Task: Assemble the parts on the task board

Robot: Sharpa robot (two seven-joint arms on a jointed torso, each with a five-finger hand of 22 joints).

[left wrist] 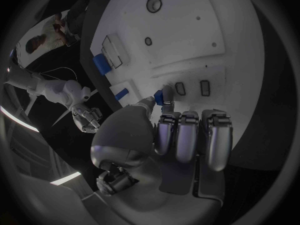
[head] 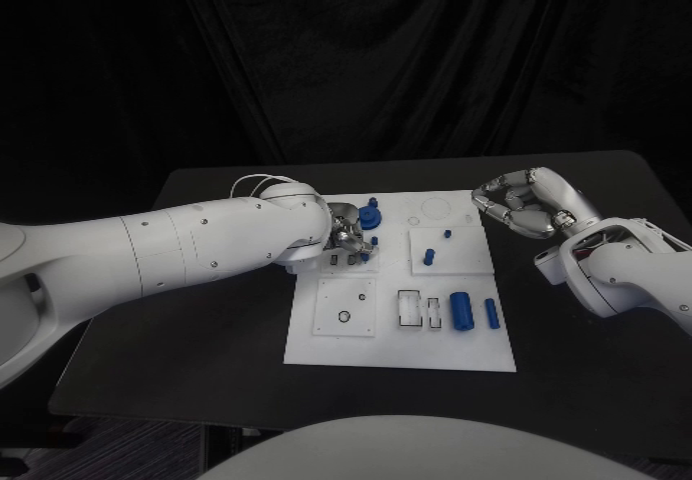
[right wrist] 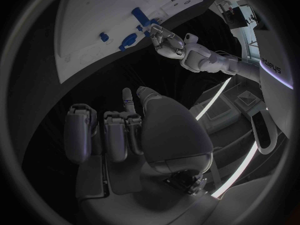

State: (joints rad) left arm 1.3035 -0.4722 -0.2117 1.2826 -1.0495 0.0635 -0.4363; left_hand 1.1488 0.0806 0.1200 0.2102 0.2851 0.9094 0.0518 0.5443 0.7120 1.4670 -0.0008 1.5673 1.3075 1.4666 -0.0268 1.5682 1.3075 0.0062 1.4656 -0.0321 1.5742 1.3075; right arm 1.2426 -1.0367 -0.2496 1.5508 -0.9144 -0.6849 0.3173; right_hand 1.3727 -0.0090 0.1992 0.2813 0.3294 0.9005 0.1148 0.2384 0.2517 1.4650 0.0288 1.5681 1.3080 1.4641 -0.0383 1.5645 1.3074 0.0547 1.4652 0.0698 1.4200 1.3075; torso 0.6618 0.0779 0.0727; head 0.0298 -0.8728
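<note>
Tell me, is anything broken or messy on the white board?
Nothing stands out. The task board lies flat and square on the table, blue parts sit neatly on it, the left hand pinches a small blue part, and the right hand hovers curled beside it.

Right robot hand [right wrist: 134, 130] curled, empty; left robot hand [right wrist: 167, 41] over task board [right wrist: 94, 30].

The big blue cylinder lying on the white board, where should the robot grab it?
Probably around its middle, coming down from above. The big blue cylinder lies flat on the task board, long sides free, so fingers could close across its width. The right hand is nearer and holds nothing.
</note>
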